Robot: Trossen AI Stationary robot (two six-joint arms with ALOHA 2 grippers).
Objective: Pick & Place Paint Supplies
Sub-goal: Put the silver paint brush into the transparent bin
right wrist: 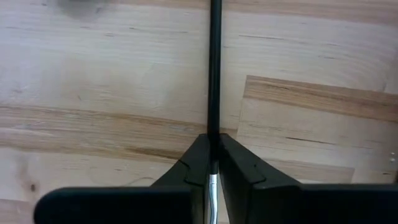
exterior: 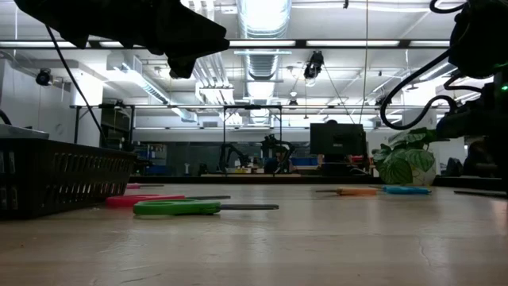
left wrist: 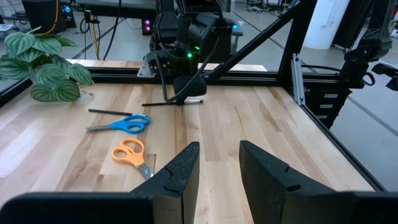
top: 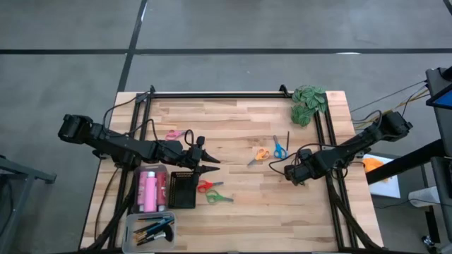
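1. Butcher-block table (top: 240, 212) of pale wooden planks, framed by black rails; the floor around it is grey concrete crossed by dark lines.
2. Right gripper (right wrist: 213, 163) is down at the table's right side, its fingers pinched tight on a thin dark-handled brush (right wrist: 215, 74) that lies flat on the wood.
3. Left gripper (left wrist: 217, 165) hangs over the left half above a black mesh basket (top: 183, 190), its fingers narrowly parted and holding nothing.
4. Orange scissors (top: 260, 155) and blue scissors (top: 278, 147) lie mid-table, just beside each other; a second brush (top: 287, 140) lies near them.
5. Red scissors (top: 205, 186) and green scissors (top: 218, 197) lie just right of the basket; pink scissors (top: 174, 134) sit behind the left arm.
6. Pink paint bottles (top: 150, 190) fill one clear bin; brushes (top: 154, 229) fill another at the front-left corner.
7. Leafy green plant (top: 308, 103) sits at the far right corner.
8. Beyond the table, the low view shows a workshop hall with bright ceiling strip lights, ducting and distant benches.
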